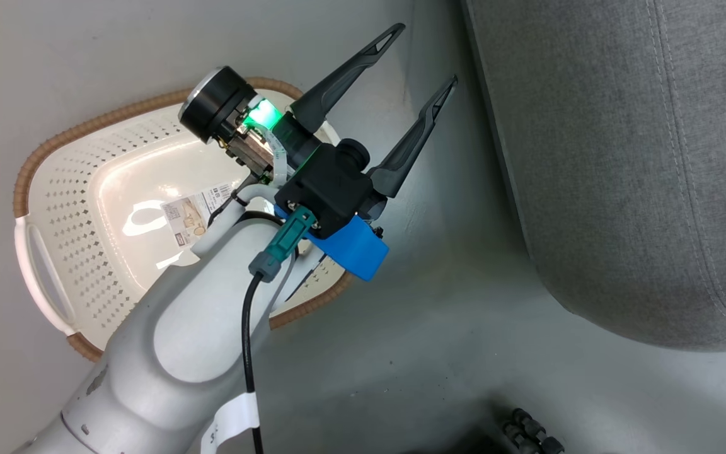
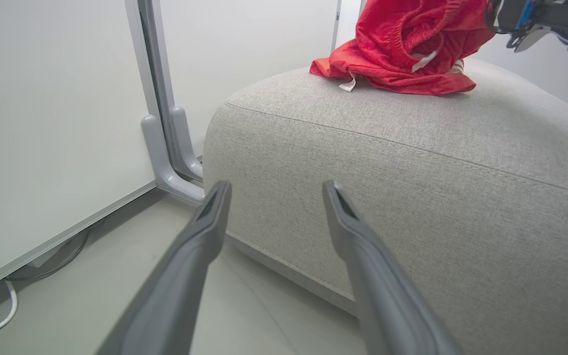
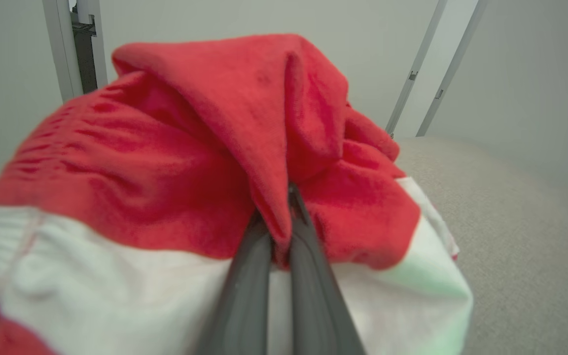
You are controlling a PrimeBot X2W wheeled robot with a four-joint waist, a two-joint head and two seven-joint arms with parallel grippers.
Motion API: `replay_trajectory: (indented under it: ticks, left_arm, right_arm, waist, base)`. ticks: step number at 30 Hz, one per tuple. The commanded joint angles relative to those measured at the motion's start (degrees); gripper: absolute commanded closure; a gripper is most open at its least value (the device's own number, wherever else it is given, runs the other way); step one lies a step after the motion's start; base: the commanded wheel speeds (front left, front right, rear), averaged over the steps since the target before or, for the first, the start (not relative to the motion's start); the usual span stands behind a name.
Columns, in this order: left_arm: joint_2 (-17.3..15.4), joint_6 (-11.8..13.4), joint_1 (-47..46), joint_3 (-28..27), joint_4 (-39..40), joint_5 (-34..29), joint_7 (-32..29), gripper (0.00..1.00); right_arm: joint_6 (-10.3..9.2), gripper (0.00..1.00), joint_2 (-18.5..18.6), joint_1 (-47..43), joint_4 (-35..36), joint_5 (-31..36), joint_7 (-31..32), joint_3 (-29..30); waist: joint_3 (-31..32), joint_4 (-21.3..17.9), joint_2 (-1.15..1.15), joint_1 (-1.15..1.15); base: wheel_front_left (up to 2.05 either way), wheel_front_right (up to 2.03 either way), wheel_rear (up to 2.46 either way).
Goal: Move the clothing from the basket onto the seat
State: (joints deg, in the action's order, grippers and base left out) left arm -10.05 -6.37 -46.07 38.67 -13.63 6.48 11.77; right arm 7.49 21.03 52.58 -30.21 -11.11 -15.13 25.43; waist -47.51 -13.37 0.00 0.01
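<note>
**A:** Where is the clothing (image 2: 402, 49) now?

**B:** On top of the seat (image 2: 412, 162), at about one o'clock in the left wrist view. Its lower folds lie on the grey cushion and the rest is bunched upward. The basket (image 1: 48, 164), at nine o'clock in the head view, holds nothing but its paper label (image 1: 196, 211).

**A:** And the jaws?

**B:** The right jaws are pressed together on a narrow fold of red cloth. The left jaws are spread wide and hold nothing; they hang over the bare floor between the basket and the seat.

**A:** So what could go wrong?

**B:** I'd say the release. The pinched fold is thin and soft, so it may cling between the jaws as they part and get dragged back up when the arm lifts. The heap also sits near the cushion's rounded corner (the slope starts close by), so a tug could slide it towards the floor.

**A:** How does the fabric look?

**B:** Bright red and plush, with a gathered waistband, a broad white panel and a small white tag (image 2: 348, 86) at the hem. I can't tell whether the heap is one garment or more.
</note>
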Motion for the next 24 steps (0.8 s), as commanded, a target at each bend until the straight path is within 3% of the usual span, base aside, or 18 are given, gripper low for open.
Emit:
replay_trajectory:
  ticks: [1,2,3,8,18,24]
  left_arm:
    - [-0.2,0.35,-0.74,0.02,-0.13,0.28,0.52,0.0]
    - [-0.18,0.4,-0.57,0.0,-0.31,0.4,0.67,0.0]
    - [-0.14,0.55,-0.34,0.0,-0.51,0.51,0.79,0.0]
    - [0.3,0.9,1.04,0.0,-1.63,1.15,1.72,0.0]
    - [1.03,2.4,5.91,-2.1,-4.57,4.38,3.41,0.0]
    - [0.88,3.84,11.55,-6.41,-2.75,6.57,3.46,0.0]
  right_arm:
    - [0.0,1.0,-0.18,-0.42,-0.28,-0.34,-0.01,0.39]
    - [0.01,0.96,-0.24,-0.66,0.32,-0.32,-0.01,0.59]
    - [0.01,0.0,-0.46,-1.12,0.87,-0.35,-0.02,0.73]
    - [0.01,0.0,-1.17,-4.66,3.52,-0.19,-0.02,0.67]
    - [0.01,0.0,-4.53,-21.68,14.45,0.93,-0.01,-0.55]
    - [0.01,0.0,-7.56,-29.12,22.15,0.98,-0.02,-5.73]
  waist:
    - [0.31,0.23,0.0,-0.01]
    - [0.59,0.27,0.0,-0.01]
    - [0.98,0.29,0.0,-0.01]
    - [3.82,0.23,0.0,-0.01]
    - [14.51,0.15,0.0,-0.01]
    - [22.1,1.0,0.0,-0.01]
  base:
    - [0.0,0.0,0.0]
    - [0.0,0.0,0.0]
    - [0.0,0.0,0.0]
    - [0.0,0.0,0.0]
    - [0.0,0.0,0.0]
    - [0.0,0.0,0.0]
